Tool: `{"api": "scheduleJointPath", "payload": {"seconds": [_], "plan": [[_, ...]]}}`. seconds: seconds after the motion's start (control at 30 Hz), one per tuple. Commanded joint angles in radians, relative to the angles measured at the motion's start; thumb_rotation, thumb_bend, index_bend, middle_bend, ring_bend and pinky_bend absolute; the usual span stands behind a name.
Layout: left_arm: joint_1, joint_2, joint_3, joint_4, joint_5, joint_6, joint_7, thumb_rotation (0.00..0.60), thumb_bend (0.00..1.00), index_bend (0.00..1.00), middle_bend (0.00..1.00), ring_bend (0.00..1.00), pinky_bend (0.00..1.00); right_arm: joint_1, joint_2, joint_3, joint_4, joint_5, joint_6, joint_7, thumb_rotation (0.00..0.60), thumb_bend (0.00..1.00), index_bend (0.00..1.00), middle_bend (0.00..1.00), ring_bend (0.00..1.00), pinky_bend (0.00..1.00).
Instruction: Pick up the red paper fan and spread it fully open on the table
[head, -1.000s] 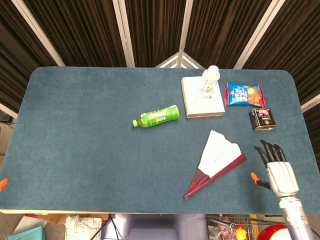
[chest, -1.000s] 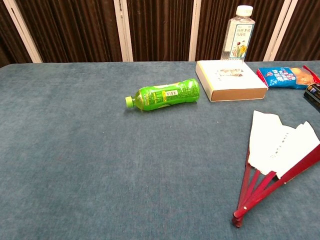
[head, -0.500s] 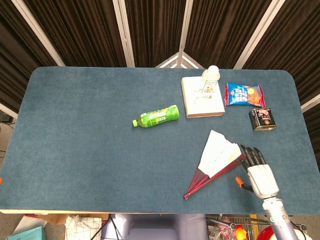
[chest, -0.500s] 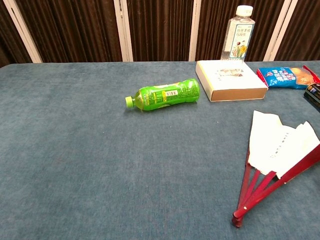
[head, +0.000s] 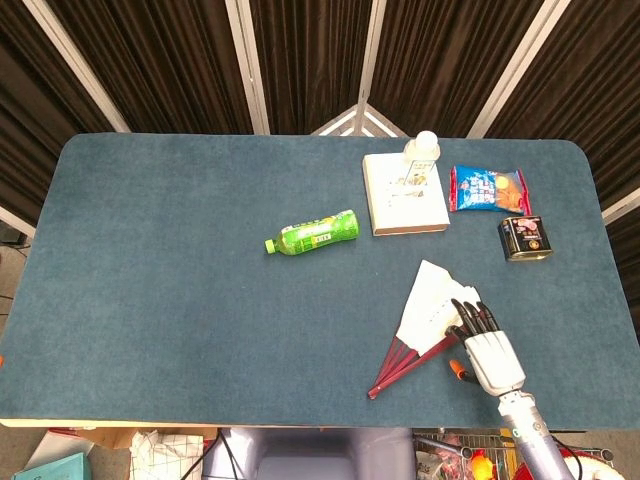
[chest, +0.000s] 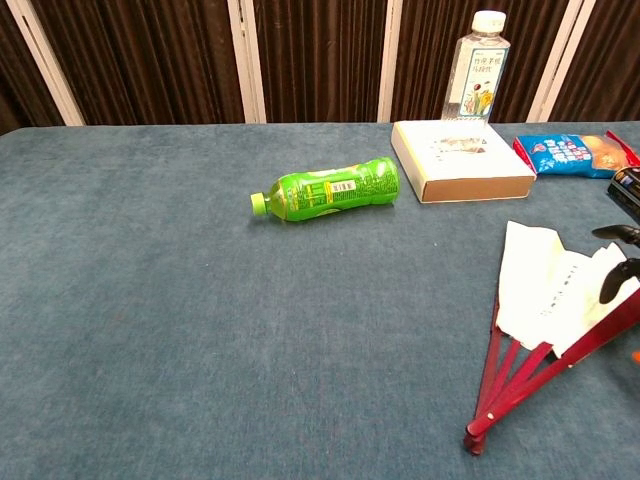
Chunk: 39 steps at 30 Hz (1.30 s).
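My right hand (head: 489, 350) over right edge of red paper fan (head: 430, 320) — fingers (head: 470, 318) slightly curled, side by side, tips over white paper, gripping nothing. Fan lies flat on blue tabletop (head: 180, 260), partly fanned, red ribs meeting at pivot toward near edge. Green bottle (head: 312, 233) on its side, well apart. My left hand — out of sight.

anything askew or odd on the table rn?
Two things. The green bottle lies on its side mid-table, cap still on, nothing spilled. The red paper fan is only partly spread, its white paper uneven and kinked at the top edge. The right hand is over its right edge.
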Motion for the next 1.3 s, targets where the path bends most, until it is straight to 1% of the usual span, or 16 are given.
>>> {"api": "scheduleJointPath", "payload": {"seconds": [0.03,0.37,0.67,1.07,1.3], "plan": [[0.0,-0.001,0.0,0.0,-0.002,-0.001,0.004,0.6,0.08,0.09,0.0,0.0,0.0,0.009,-0.022,-0.004,0.029,0.004,-0.017,0.004,0.6,0.28,0.4,0.05,0.07,0.08],[-0.004,-0.008,-0.002,0.0,-0.007,-0.002,0.022,0.6,0.08,0.09,0.0,0.0,0.0,0.03,-0.079,-0.011,0.107,0.004,-0.04,0.026,0.6,0.28,0.41,0.05,0.07,0.08],[-0.005,-0.012,-0.001,0.001,-0.006,-0.001,0.032,0.6,0.08,0.09,0.0,0.0,0.0,0.049,-0.113,-0.007,0.149,0.004,-0.048,0.042,0.6,0.28,0.44,0.05,0.07,0.08],[-0.007,-0.016,0.0,0.002,-0.006,0.0,0.043,0.6,0.08,0.09,0.0,0.0,0.0,0.083,-0.141,0.009,0.182,0.014,-0.064,0.073,0.6,0.28,0.51,0.05,0.09,0.08],[-0.004,-0.015,0.0,0.001,-0.003,0.006,0.043,0.6,0.08,0.09,0.0,0.0,0.0,0.097,-0.147,0.014,0.192,0.013,-0.062,0.104,0.6,0.33,0.55,0.05,0.1,0.09]]}}
